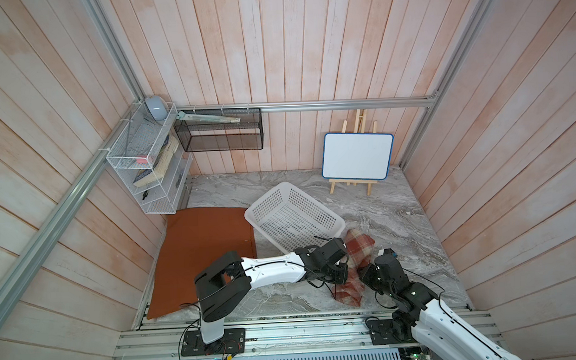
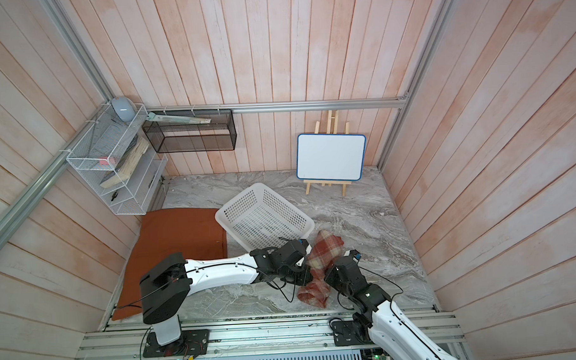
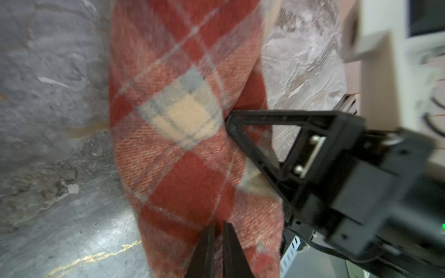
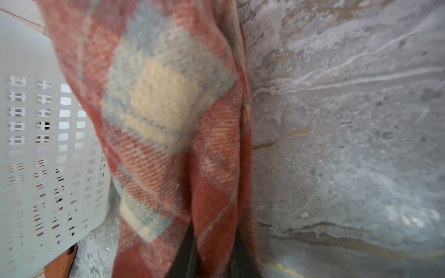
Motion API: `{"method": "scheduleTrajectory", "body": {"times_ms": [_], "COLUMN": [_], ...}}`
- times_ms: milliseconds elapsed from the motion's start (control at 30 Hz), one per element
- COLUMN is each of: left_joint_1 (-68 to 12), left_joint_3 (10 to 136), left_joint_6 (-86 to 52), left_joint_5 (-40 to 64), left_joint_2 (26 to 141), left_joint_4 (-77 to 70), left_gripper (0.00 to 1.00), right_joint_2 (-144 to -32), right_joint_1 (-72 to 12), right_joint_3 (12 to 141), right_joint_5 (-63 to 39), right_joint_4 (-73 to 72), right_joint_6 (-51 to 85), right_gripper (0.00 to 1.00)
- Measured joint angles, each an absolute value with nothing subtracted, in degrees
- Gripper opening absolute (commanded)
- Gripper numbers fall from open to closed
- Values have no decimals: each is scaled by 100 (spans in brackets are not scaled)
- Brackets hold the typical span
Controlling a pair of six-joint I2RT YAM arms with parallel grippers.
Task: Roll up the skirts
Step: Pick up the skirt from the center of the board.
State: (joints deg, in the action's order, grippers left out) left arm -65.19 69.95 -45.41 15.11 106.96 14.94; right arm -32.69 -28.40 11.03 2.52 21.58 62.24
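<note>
On the desk [image 1: 396, 216], left fingers [image 3: 203, 252] and right fingers [image 4: 180, 260] pinch the plaid skirt [image 1: 358, 247], basket [image 1: 294, 217] crowding its far end, orange skirt [image 1: 200, 253] flat left.

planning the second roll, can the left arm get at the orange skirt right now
Probably not yet: the left gripper is closed on the plaid skirt. The orange skirt lies flat near that arm's base, so once it lets go the way looks free.
</note>
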Motion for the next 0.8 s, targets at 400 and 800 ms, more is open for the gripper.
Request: {"method": "scheduleTrajectory", "body": {"times_ms": [400,800], "left_joint_1": [-6458,-6143], "left_joint_3": [7843,7430], "left_joint_6": [-4160,-4062], "left_joint_5": [2226,2923], "left_joint_2": [11791,11810], "left_joint_4": [1592,993], "left_gripper": [6,3], "right_joint_2": [-3208,-3048], "right_joint_1": [-2834,-2836], "right_joint_3": [1372,1715], "right_joint_5": [384,508], "right_joint_4": [2751,3369], "right_joint_6": [6296,6565], "right_gripper": [47,65]}}
